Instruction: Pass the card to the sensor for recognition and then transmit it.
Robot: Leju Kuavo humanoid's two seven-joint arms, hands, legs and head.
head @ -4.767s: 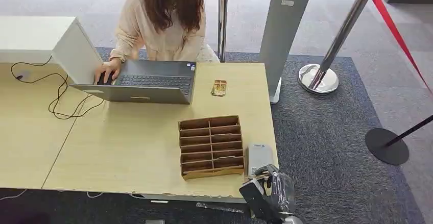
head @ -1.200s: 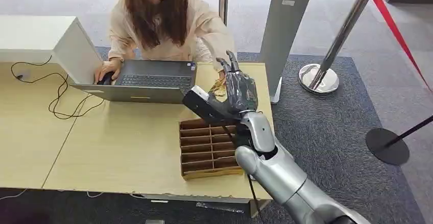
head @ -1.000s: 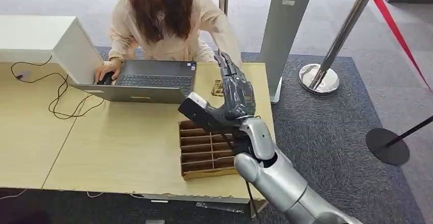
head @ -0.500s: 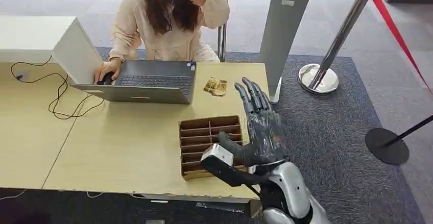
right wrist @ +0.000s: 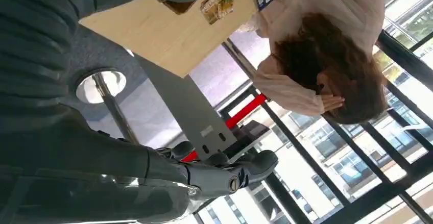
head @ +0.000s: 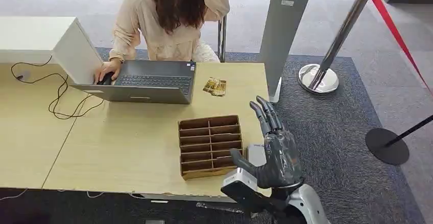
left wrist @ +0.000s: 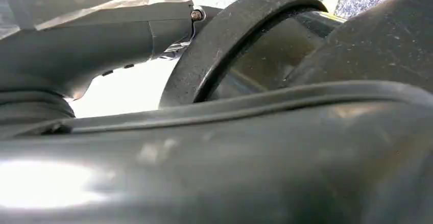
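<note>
Two patterned cards lie overlapping on the wooden table, just right of the laptop; the right wrist view shows these cards too. The grey sensor box sits at the table's near right corner, partly hidden by my right hand. That hand hovers above it with its fingers spread and nothing in them. My left hand is a close dark blur in the left wrist view, and its grasp is unreadable.
A brown wooden slotted box stands left of the sensor. A person sits behind the open laptop, one hand on a mouse. A white box and cable are far left. Stanchions, red belt and a grey pillar stand to the right.
My right hand reached out to the far cards, then drew back empty to the near corner over the sensor. A second card now lies right of the laptop. The person's arm withdrew to the head.
</note>
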